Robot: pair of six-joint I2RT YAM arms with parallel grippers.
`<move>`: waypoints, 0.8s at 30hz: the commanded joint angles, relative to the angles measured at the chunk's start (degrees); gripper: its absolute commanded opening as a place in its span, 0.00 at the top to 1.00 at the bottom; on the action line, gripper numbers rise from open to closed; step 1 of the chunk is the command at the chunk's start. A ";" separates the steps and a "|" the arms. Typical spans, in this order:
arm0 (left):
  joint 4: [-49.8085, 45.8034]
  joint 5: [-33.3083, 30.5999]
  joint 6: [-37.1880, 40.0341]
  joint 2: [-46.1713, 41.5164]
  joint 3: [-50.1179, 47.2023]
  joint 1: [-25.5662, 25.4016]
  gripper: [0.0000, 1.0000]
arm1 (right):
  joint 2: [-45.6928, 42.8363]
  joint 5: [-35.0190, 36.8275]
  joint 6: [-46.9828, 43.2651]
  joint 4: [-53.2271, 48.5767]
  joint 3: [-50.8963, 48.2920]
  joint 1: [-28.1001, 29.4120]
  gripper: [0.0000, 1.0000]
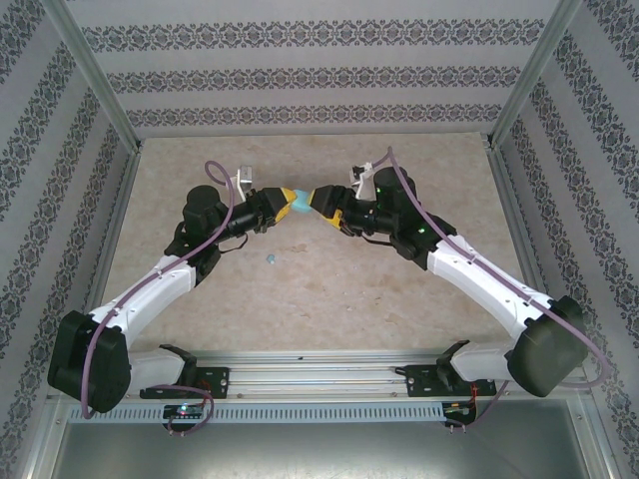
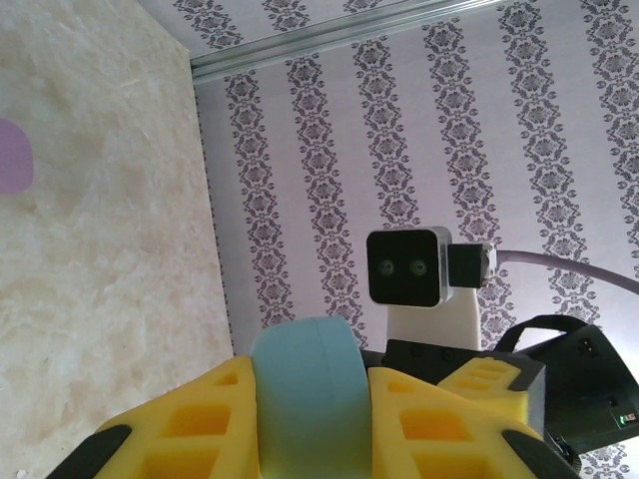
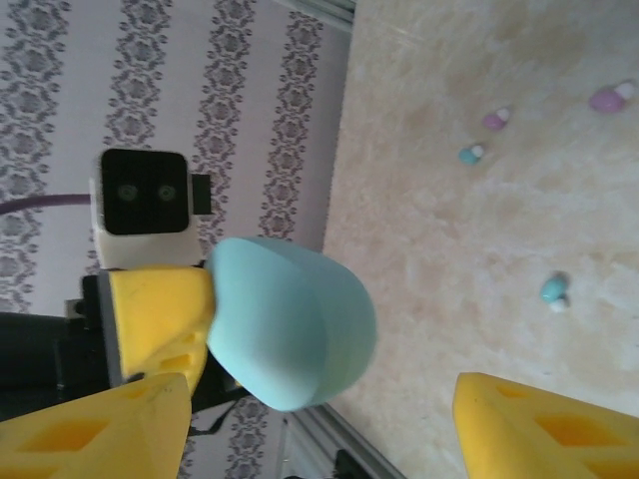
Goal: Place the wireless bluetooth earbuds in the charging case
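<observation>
My left gripper [image 1: 288, 204] is shut on the light blue oval charging case [image 1: 300, 207] and holds it above the middle of the table. In the left wrist view the case [image 2: 305, 359] is pinched between the yellow fingers [image 2: 190, 424], and a seam runs round it. My right gripper [image 1: 324, 203] faces it, open. Its yellow fingers [image 3: 544, 429] stand wide apart on either side of the case [image 3: 290, 324] without touching it. Wireless bluetooth earbuds lie loose on the table: two pink-purple [image 3: 496, 119] [image 3: 609, 98] and two light blue [image 3: 470, 154] [image 3: 553, 290]. One light blue bud [image 1: 270, 258] lies below the grippers.
A pink-purple rounded thing [image 2: 12, 155] lies on the beige table [image 1: 329, 299], cut off by the edge of the left wrist view. Patterned walls and metal posts [image 1: 100, 80] close in the table on three sides.
</observation>
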 commanded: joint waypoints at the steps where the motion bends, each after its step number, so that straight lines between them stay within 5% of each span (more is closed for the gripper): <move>1: 5.03 -0.58 -1.27 0.32 1.69 0.50 0.83 | 0.72 -2.63 4.93 8.20 -0.76 0.10 0.30; 16: 9.48 -1.11 -4.63 -0.05 0.89 0.50 0.84 | 3.84 -3.62 10.51 16.42 -2.04 0.02 0.36; 24: 9.98 -0.50 -5.30 -0.07 -0.03 0.50 0.84 | 6.19 -6.20 14.41 22.05 -1.68 0.18 0.67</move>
